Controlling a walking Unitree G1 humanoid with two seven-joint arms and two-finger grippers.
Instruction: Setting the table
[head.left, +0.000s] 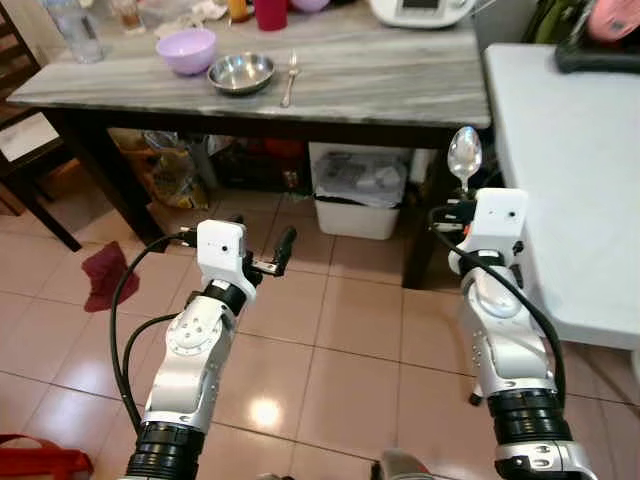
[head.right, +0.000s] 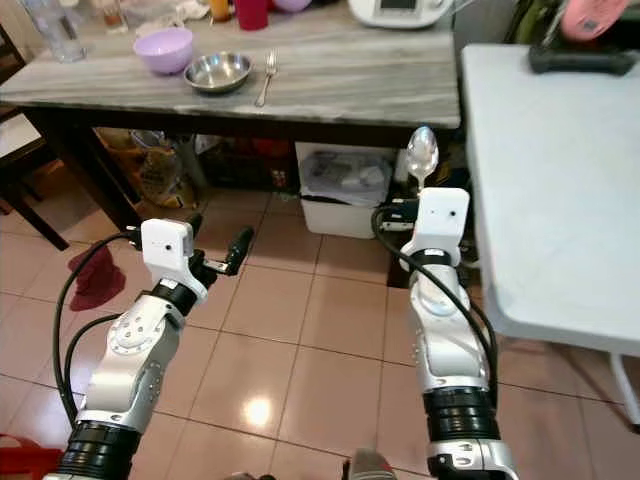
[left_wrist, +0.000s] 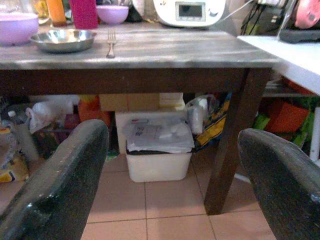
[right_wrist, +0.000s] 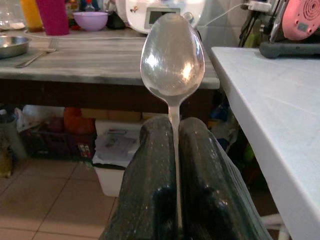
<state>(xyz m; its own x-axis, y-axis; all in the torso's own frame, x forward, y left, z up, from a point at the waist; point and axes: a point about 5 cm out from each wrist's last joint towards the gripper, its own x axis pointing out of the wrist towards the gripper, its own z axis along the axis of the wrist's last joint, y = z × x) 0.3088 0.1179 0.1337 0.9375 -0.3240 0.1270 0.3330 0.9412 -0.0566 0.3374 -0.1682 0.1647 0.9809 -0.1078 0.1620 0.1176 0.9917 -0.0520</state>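
Currently logged: carrying stage of the table setting, spoon in transit, not yet placed.

Item 1: polished silver metal spoon (head.left: 464, 156). Held upright, bowl uppermost, handle pinched between the closed black fingers (right_wrist: 155, 165) of the right gripper (head.left: 458, 212). Protrudes straight above the fingertips; only the bowl and a short neck clear of the grip. Positioned in the air off the near edge of the table, just beside its near right corner and dark leg.

Item 2: left gripper (head.left: 262, 258). Fingers spread apart, nothing between them. Raised over the tiled floor, short of the near edge, well apart from anything on top.

Item 3: grey marble-patterned table with dark wooden legs (head.left: 400, 85). Place setting already partly laid toward the near left portion: round stainless steel bowl (head.left: 240, 72) close to the near edge, silver metal fork (head.left: 290, 78) just beside it on its right, lilac plastic bowl (head.left: 186, 50) behind and to the left, touching or nearly so; cannot tell which.

Item 4: white plastic-topped side table (head.left: 570, 170), adjoining on the right, near the spoon-bearing arm.

Next move, by judgement: approach closer, then reach forward and leftward toward the steel bowl; tilt from upright to flat; lay beside the bowl or fork; release only once resting. Care needed to clear the near edge and corner.
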